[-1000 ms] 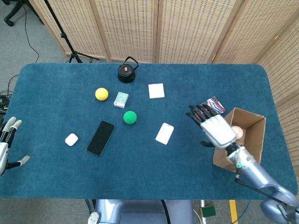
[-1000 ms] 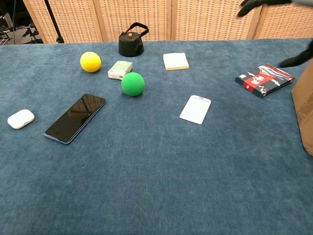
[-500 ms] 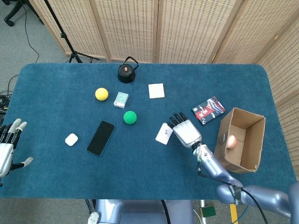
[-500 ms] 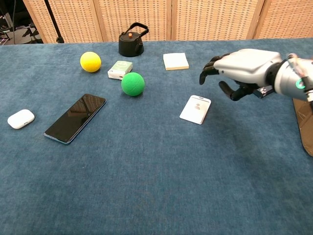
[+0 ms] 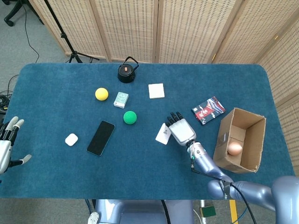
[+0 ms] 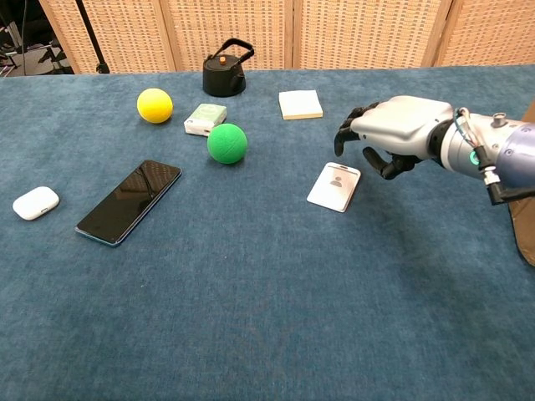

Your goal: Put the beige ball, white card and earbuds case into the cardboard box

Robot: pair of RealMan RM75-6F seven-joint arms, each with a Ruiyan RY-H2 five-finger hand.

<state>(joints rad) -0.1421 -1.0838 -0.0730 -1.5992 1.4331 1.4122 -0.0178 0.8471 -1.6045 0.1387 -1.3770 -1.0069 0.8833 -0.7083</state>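
White card approached by right hand; ball already boxed

White card [image 6: 333, 185] is lying flat on the table [image 5: 56, 163], and the right hand [image 6: 391, 132] is being held just above its far right corner, fingers curled downward but apart, nothing gripped. In the chest view the card is sitting just below and to the left of the fingertips; contact cannot be told. Its long axis is running from the near left to the far right, roughly toward the hand. The right hand is judged far nearer to it than the left hand [image 5: 6, 140], which is being held open, fingers apart, off the table's left edge.

Beige ball [image 5: 234, 148] is resting inside the cardboard box [image 5: 252, 125]; this is being shown in the head view only, the box being almost wholly cut off in the chest view. Earbuds case [image 6: 35, 202] is lying near the left edge, beside the black phone [image 6: 129, 201], well apart from the right hand.
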